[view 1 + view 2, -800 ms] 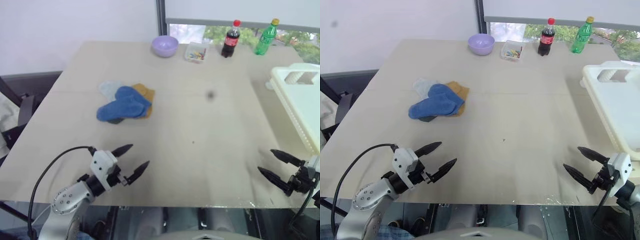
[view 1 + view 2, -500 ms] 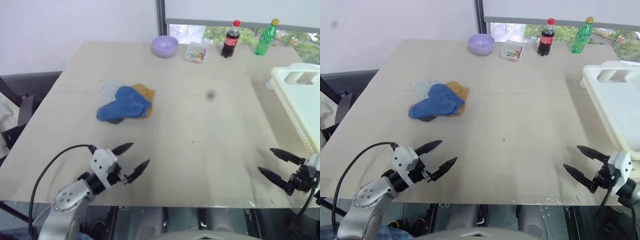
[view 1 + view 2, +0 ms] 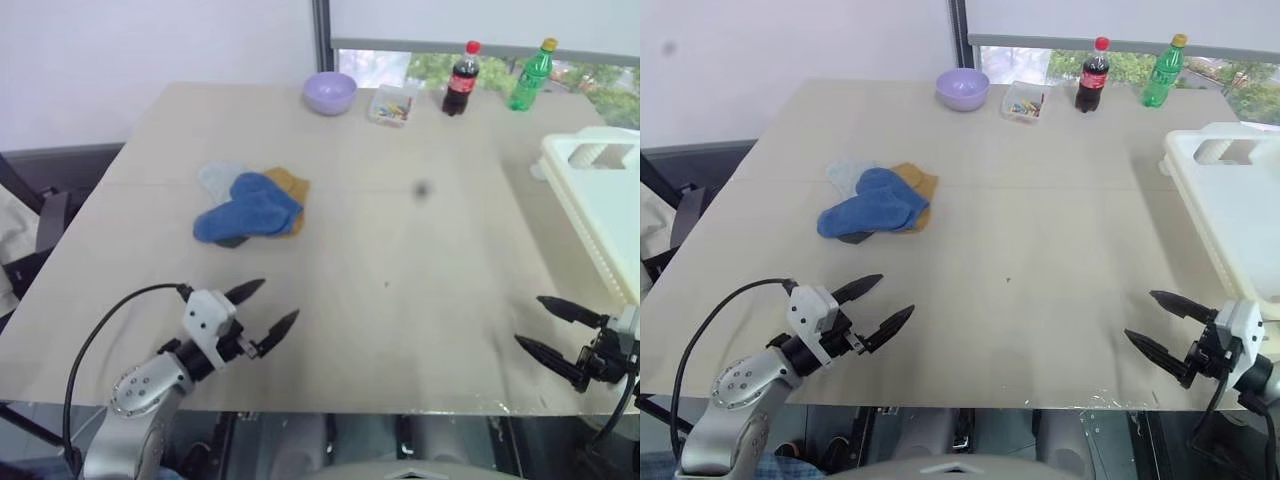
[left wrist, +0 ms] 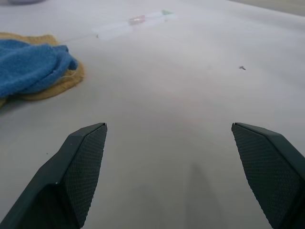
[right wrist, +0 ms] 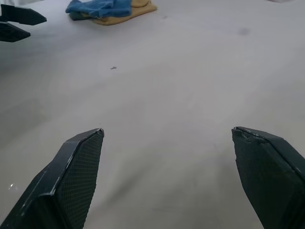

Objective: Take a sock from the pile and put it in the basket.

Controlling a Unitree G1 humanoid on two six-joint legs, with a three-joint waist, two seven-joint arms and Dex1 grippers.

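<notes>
The pile of socks lies on the table's left half: a royal blue sock on top, a mustard one, a pale grey-blue one and a dark one under it. It also shows in the left wrist view as the pile. The cream-white basket stands at the table's right edge. My left gripper hovers open near the front edge, well short of the pile, nothing between its fingers. My right gripper is open at the front right, below the basket, empty.
At the table's far edge stand a lilac bowl, a small clear box of coloured bits, a cola bottle and a green bottle. The beige table runs wide between pile and basket.
The left gripper has shifted slightly. The right gripper has too; the socks have not moved.
</notes>
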